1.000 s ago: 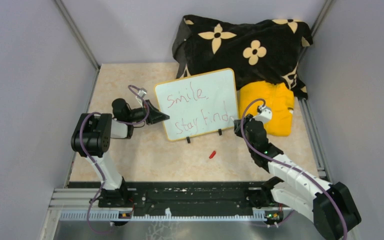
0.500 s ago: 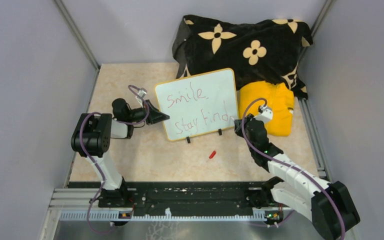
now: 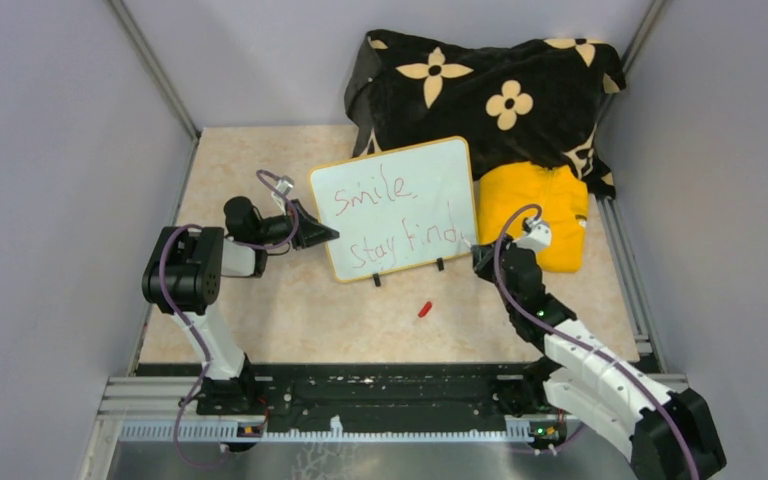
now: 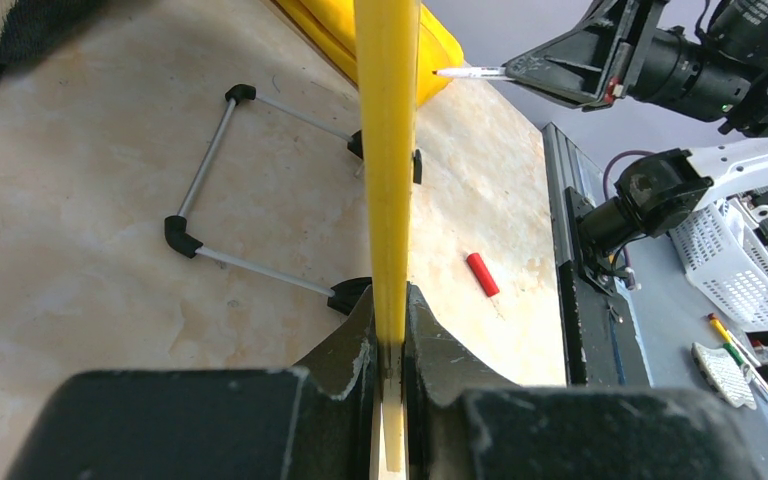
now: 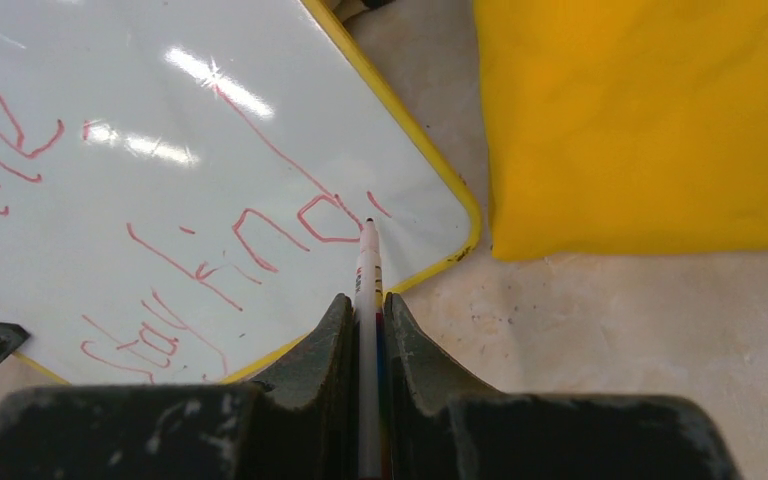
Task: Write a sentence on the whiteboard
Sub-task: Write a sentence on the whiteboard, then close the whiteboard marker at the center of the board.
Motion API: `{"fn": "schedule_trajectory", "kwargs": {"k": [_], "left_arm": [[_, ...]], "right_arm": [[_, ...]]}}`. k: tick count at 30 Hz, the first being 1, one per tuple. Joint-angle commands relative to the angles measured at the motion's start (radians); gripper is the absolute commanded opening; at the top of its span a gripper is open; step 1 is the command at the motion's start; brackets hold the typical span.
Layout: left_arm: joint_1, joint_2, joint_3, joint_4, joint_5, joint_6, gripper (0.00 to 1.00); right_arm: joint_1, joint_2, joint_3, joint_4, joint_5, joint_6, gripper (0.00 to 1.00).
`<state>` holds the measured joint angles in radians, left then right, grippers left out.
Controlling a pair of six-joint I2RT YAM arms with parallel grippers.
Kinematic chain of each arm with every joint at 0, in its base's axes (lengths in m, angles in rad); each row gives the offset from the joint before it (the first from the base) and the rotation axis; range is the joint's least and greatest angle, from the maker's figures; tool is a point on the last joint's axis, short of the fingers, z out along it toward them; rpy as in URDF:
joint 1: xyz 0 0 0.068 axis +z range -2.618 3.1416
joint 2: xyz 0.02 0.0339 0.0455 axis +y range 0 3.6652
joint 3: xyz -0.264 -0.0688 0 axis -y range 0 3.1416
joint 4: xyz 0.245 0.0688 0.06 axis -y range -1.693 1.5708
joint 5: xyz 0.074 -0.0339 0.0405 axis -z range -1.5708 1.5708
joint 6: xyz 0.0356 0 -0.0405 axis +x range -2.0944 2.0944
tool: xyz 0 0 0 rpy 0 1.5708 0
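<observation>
Left gripper (image 4: 388, 300) clamps the whiteboard (image 3: 400, 205) edge; right gripper (image 5: 365, 310), clamped on the marker (image 5: 367, 262) at frame centre, likely needs light strokes finishing the sentence (image 5: 260, 235).

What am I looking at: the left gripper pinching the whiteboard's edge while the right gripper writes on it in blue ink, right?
Not quite: the writing is red, not blue, as the right wrist view shows. The rest stands: the left gripper pinches the whiteboard by its edge, while the right gripper holds the marker with its tip at the last word.
</observation>
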<state>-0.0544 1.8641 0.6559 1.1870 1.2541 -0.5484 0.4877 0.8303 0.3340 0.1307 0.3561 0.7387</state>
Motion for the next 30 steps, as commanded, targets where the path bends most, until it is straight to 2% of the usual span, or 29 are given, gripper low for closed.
{"fn": "schedule_trajectory", "kwargs": {"k": [1,3,9,11,12,13,19,22,27,30], "left_arm": [[-0.010,0.037,-0.015,-0.097,-0.045,0.061,0.00],[-0.010,0.036,-0.017,-0.090,-0.047,0.057,0.06],[-0.010,0.020,-0.027,-0.085,-0.066,0.057,0.48],[-0.010,0.013,-0.031,-0.087,-0.072,0.060,0.71],[-0.010,0.010,-0.034,-0.090,-0.075,0.064,0.88],[-0.010,0.004,-0.035,-0.099,-0.079,0.070,0.97],[-0.009,-0.043,-0.040,-0.187,-0.110,0.124,0.99],[0.002,-0.102,-0.043,-0.289,-0.134,0.162,0.99],[0.022,-0.286,-0.054,-0.589,-0.296,0.307,0.99],[0.043,-0.379,-0.056,-0.736,-0.374,0.326,0.99]], "right_arm": [[-0.005,-0.097,0.075,-0.028,-0.033,0.003,0.00],[-0.004,-0.127,0.098,-0.051,-0.054,-0.020,0.00],[-0.005,-0.154,0.165,-0.107,-0.162,-0.071,0.00],[-0.004,-0.159,0.169,-0.117,-0.180,-0.074,0.00],[-0.004,-0.163,0.169,-0.121,-0.186,-0.076,0.00],[-0.004,-0.166,0.171,-0.125,-0.189,-0.078,0.00],[-0.004,-0.190,0.185,-0.151,-0.206,-0.104,0.00],[-0.004,-0.190,0.204,-0.159,-0.232,-0.108,0.00],[-0.003,-0.191,0.212,-0.138,-0.306,-0.114,0.00],[-0.003,-0.199,0.213,-0.138,-0.339,-0.119,0.00]]}}
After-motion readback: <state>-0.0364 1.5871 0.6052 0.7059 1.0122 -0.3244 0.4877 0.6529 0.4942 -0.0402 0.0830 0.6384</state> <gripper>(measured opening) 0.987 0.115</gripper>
